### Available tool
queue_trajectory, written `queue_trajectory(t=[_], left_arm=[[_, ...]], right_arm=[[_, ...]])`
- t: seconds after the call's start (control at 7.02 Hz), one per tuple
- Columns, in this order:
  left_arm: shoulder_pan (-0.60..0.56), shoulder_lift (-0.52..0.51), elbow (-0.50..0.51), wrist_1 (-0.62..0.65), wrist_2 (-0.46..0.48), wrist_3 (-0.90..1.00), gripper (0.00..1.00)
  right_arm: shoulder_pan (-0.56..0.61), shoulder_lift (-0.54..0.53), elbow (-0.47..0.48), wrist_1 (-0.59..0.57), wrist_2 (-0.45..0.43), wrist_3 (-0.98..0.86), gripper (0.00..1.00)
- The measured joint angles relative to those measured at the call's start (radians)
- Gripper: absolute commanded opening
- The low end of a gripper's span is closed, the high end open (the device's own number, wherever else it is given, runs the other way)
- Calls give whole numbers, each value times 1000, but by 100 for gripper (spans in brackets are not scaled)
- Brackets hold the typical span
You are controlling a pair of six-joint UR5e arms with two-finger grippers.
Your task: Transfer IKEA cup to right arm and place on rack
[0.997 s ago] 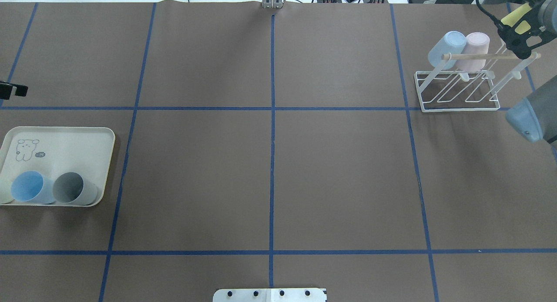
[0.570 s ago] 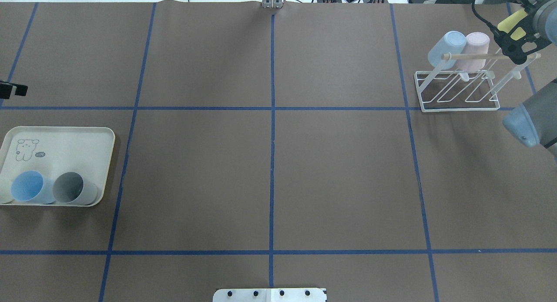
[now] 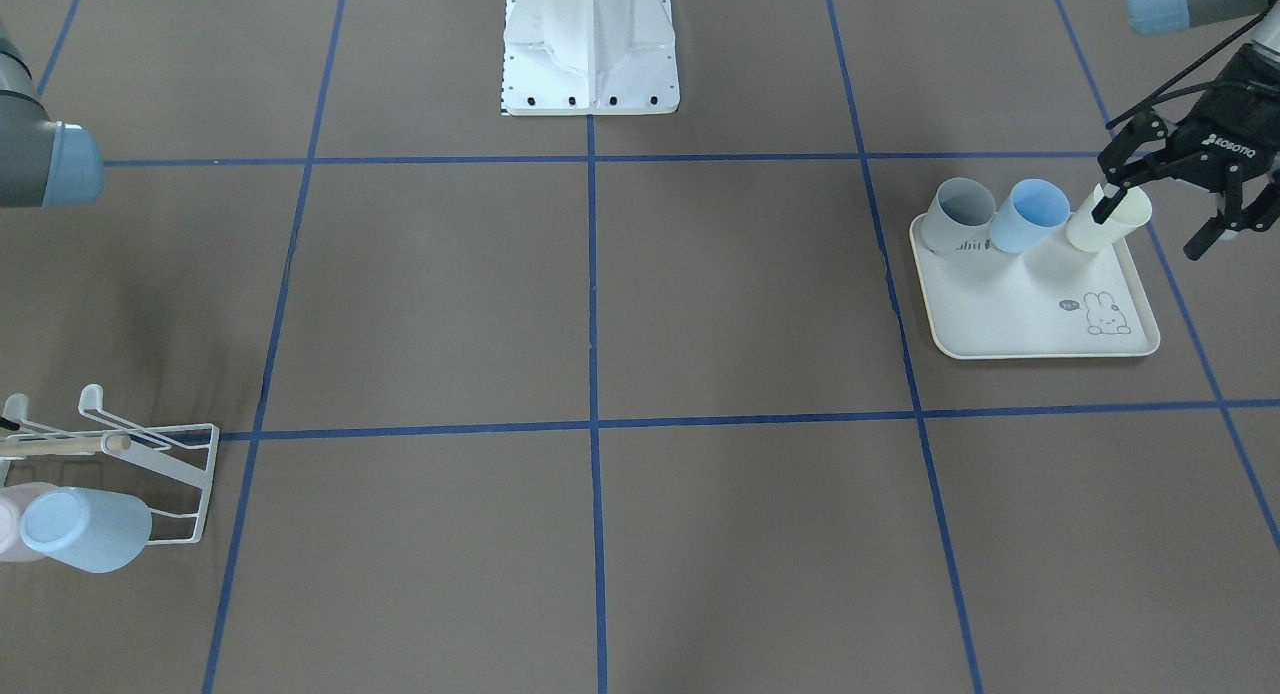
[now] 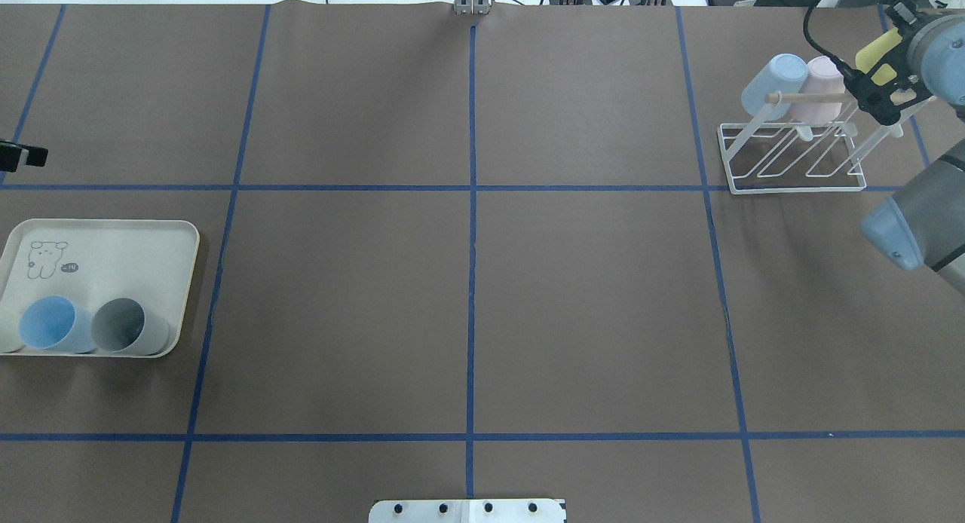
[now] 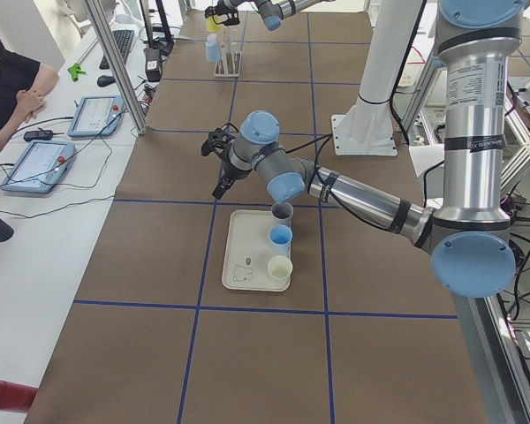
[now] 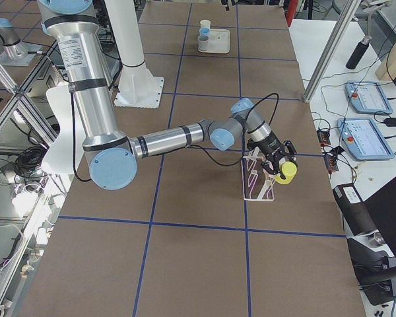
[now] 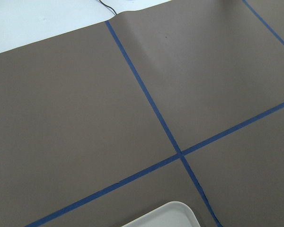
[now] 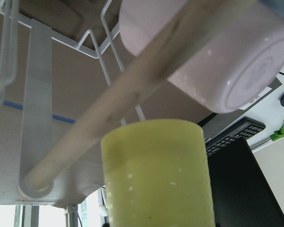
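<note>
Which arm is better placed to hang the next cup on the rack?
Right. Its tool holds a yellow cup right at the rack, beside the pink cup. The left tool is open by the tray, across the table.

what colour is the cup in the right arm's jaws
Pale yellow-green; the cup shows best in the right wrist view.

- "ROBOTIQ" in white letters on the black left gripper (image 3: 1146, 232), at two o'clock in the front-facing view.
- Speech bubble (image 3: 1070, 304) beside the rabbit drawing (image 3: 1103, 313) on the tray (image 3: 1000, 309): too small to read.
</note>
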Motion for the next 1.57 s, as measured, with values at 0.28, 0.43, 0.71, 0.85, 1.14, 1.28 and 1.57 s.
queue_trajectory(t=[0.28, 0.43, 0.71, 0.85, 1.14, 1.28, 1.57], left_arm=[[0, 0, 0, 0, 1, -1, 100], [0, 0, 0, 0, 1, -1, 100], [0, 0, 0, 0, 1, -2, 100], [0, 0, 1, 0, 1, -2, 100], [0, 0, 2, 0, 1, -2, 100], [0, -1, 3, 0, 1, -2, 100], [0, -1, 3, 0, 1, -2, 100]], right_arm=[[-9, 0, -8, 0, -14, 0, 50], [-15, 0, -10, 0, -20, -1, 56], [-24, 0, -11, 0, -36, -2, 72], [-26, 0, -11, 0, -39, -4, 80], [-27, 0, -11, 1, -41, -8, 88], [-27, 1, -10, 1, -42, -8, 98], [-27, 5, -9, 2, -44, -6, 98]])
